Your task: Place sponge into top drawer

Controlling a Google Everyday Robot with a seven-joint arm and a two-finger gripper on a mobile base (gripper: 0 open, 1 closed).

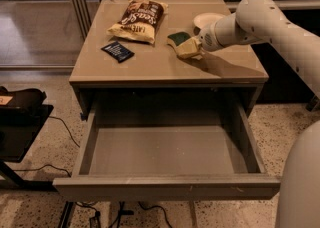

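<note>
Claw at sponge on table, between chip bag and bowl

Tool at sponge over tabletop, packet left — top drawer below

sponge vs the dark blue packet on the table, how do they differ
Colour: the sponge is dark green over pale yellow; the dark blue packet has pale print. Thickness: the sponge is a chunky pad, the dark blue packet is flat. Pose: the sponge sits tilted against the tool, right of centre; the dark blue packet lies flat, alone, on the left. Both are small and above the table, neither in the open top drawer.
</note>
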